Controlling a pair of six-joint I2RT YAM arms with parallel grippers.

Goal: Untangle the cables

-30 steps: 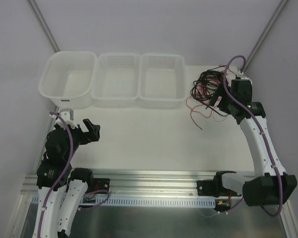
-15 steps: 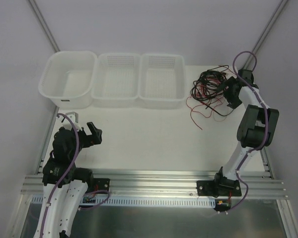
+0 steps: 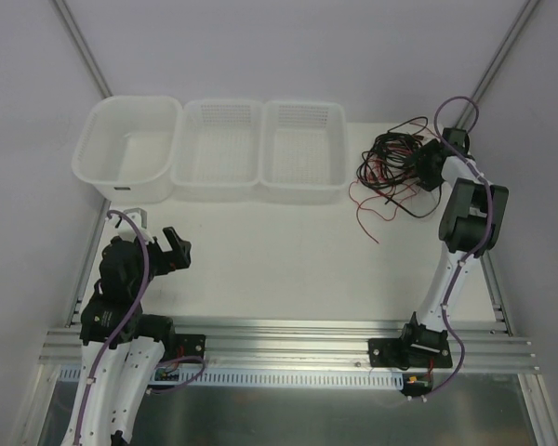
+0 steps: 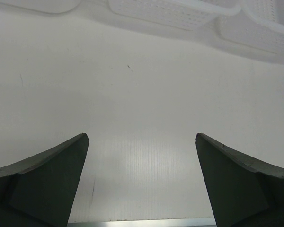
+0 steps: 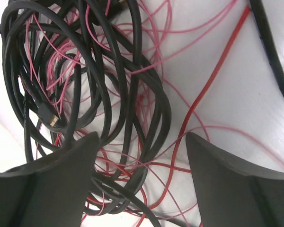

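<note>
- White matte tabletop (image 3: 260, 269) filling most of the overhead view, with pale walls (image 3: 260, 46) behind.
- Upper left of the overhead view: smooth-walled white plastic tub (image 3: 121, 181), then two white perforated plastic mesh baskets (image 3: 216, 189) in a row to its right. Nothing inside any of the three.
- Upper right of that view, just beside the last basket: loose tangle of thin black cables (image 3: 391, 158) mixed with finer red and pink wire, lying on the tabletop outside every container.
- Right gripper (image 3: 426, 169) at the tangle's right edge. In its wrist view (image 5: 141, 142), jaws wide apart astride the coils, clamped on nothing.
- Left gripper (image 3: 174, 246) at lower left, well apart from the cables. Jaws fully spread (image 4: 142, 142), only bare tabletop between them.
- Likely handling: light, limp and springy, so prone to dragging the whole knot along.
- Black loops (image 5: 132, 94) probably the sturdier place to pinch; red strands (image 5: 213, 80) thin, easy to snag or miss.
- Small gold-tipped plug (image 5: 49, 119) at left of the right wrist view: probably a good free end to draw out.
</note>
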